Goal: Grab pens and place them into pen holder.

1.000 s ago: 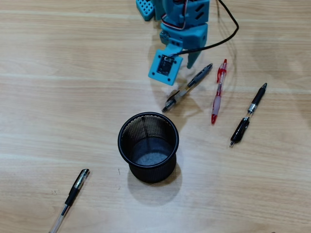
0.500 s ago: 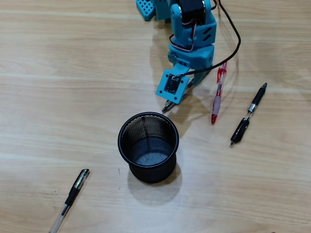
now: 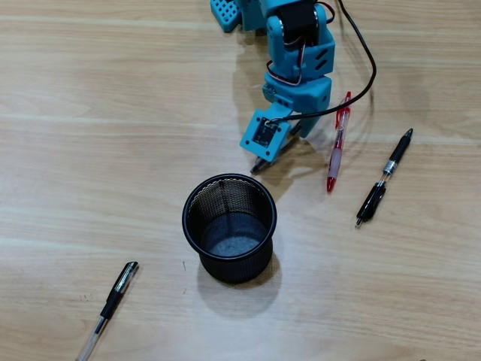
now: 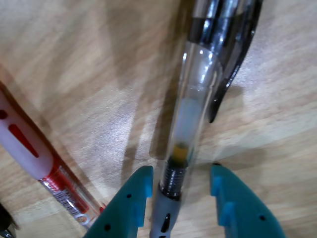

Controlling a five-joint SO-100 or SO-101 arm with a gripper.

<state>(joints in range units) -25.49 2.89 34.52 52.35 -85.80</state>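
My gripper is down at the table and open, one teal finger on each side of the clear-grey click pen. The left finger is close against the pen; a gap remains at the right finger. In the overhead view the wrist covers most of this pen, and only its tip pokes out toward the pen holder, a black mesh cup standing empty. The red pen lies just right of the gripper and shows at the wrist view's left. A black pen with silver band lies farther right. The clear stick pen lies at the lower left.
The arm's teal base sits at the top edge, and its black cable loops down to the right, over the red pen's upper end. The wooden table runs bare to the left.
The arm swung right and down over the click pen, which lay fully visible one second ago and is now mostly covered. Since half a second ago it has shifted only slightly.
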